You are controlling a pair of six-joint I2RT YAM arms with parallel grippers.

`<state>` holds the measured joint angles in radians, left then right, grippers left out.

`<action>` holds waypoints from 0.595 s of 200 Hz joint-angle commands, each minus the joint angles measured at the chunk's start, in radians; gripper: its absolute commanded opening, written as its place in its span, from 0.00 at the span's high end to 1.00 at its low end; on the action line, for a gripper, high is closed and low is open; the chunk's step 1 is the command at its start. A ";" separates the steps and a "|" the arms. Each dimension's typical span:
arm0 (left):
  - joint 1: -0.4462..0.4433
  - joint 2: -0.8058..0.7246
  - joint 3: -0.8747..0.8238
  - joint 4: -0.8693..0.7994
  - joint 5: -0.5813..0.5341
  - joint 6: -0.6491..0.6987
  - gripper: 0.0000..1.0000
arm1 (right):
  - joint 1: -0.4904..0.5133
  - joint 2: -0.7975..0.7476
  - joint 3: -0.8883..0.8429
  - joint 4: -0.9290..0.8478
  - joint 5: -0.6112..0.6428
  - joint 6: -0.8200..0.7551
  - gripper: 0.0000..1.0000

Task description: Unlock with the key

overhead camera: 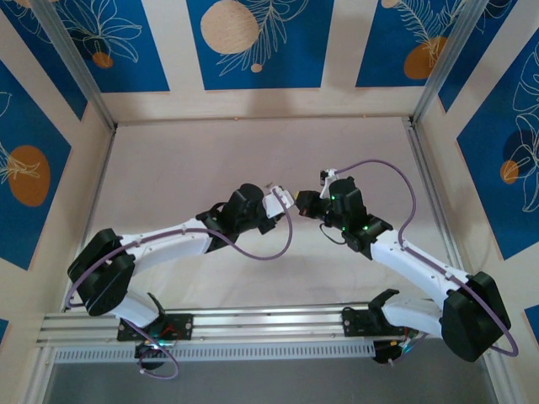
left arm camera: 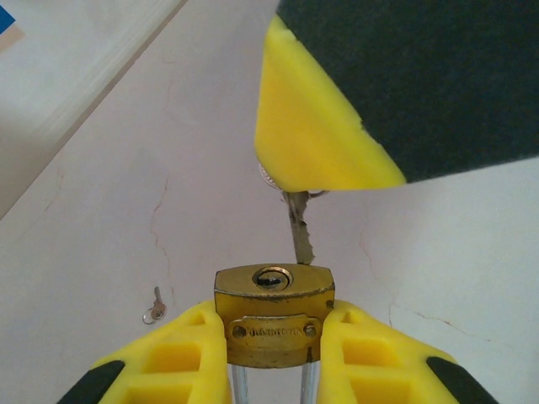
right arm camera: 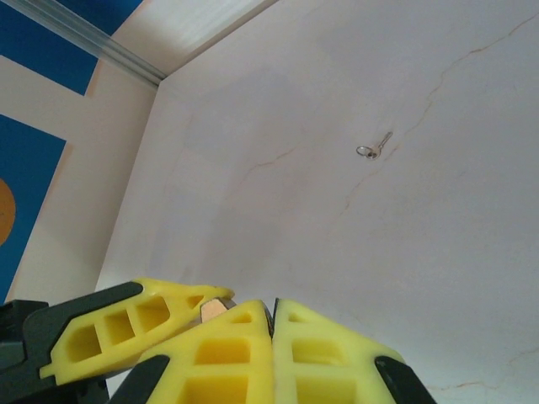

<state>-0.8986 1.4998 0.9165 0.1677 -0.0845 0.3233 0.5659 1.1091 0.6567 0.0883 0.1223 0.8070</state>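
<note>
A small brass padlock [left arm camera: 274, 316] sits clamped between my left gripper's [left arm camera: 274, 326] yellow fingers, with its keyhole [left arm camera: 273, 278] facing outward and its silver shackle legs running down between them. My right gripper [right arm camera: 274, 307] is shut on the key, whose head is hidden between the fingers. The key's silvery toothed blade [left arm camera: 299, 227] sticks out below one right finger [left arm camera: 320, 126]. Its tip rests at the padlock's top edge, just right of the keyhole. In the top view both grippers [overhead camera: 278, 202] [overhead camera: 305, 202] meet nose to nose over the table's middle.
A second small key on a ring [left arm camera: 153, 310] [right arm camera: 373, 149] lies loose on the pale table [overhead camera: 210, 160]. Patterned blue walls and aluminium posts [overhead camera: 76, 63] close in the table on three sides. Purple cables loop off both arms.
</note>
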 commanded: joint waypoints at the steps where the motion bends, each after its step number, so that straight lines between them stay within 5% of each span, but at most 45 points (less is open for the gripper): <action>1: -0.014 -0.017 -0.003 0.019 -0.006 -0.006 0.80 | 0.007 -0.021 0.036 0.020 0.029 0.004 0.99; 119: -0.016 -0.010 -0.002 0.038 -0.014 -0.012 0.81 | 0.027 0.012 0.029 0.040 0.014 0.012 0.98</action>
<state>-0.9020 1.4998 0.9165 0.1684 -0.0875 0.3233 0.5789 1.1114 0.6674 0.1089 0.1280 0.8143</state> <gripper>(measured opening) 0.205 0.064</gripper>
